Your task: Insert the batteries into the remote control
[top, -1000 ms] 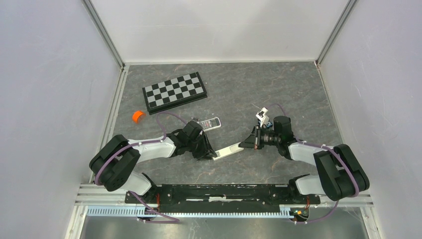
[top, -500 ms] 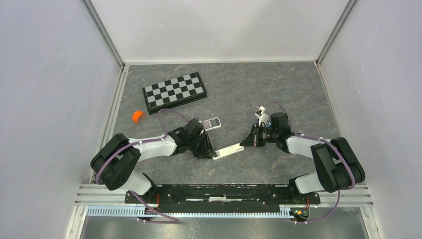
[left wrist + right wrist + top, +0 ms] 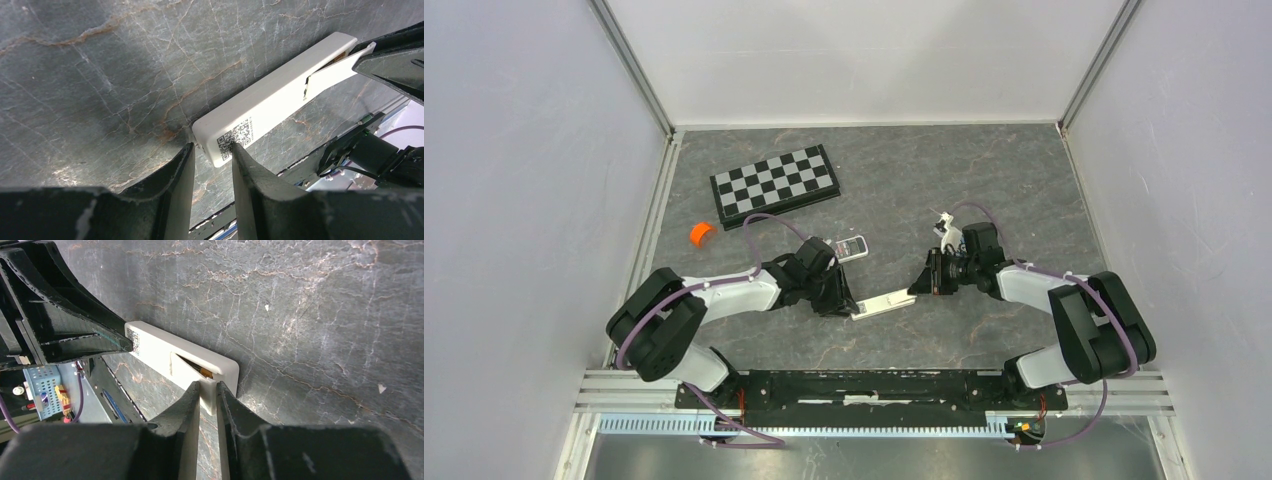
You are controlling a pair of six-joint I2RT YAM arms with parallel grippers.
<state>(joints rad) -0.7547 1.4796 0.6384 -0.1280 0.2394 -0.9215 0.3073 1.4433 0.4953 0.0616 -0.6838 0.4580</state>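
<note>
The long white remote control (image 3: 886,301) lies on the grey table between my two grippers. In the left wrist view it (image 3: 280,97) runs away from me, QR code at its near end. My left gripper (image 3: 211,148) straddles that near corner, its fingers close against it. My right gripper (image 3: 208,390) is shut on the white battery cover (image 3: 187,375), which is lifted at one end off the remote (image 3: 155,347). A dark slit with something brass-coloured (image 3: 205,373) shows under it. In the top view the left gripper (image 3: 851,308) and right gripper (image 3: 916,288) hold opposite ends. No loose batteries are in view.
A shorter grey-white remote with a dark screen (image 3: 846,248) lies just behind my left wrist. A folded chessboard (image 3: 776,183) sits at the back left, and a small orange object (image 3: 701,234) by the left wall. A metal rail (image 3: 874,385) runs along the near edge.
The right wrist has shifted slightly lower and to the left, and its forearm has swung closer in. The remote and the left gripper have stayed almost in place.
</note>
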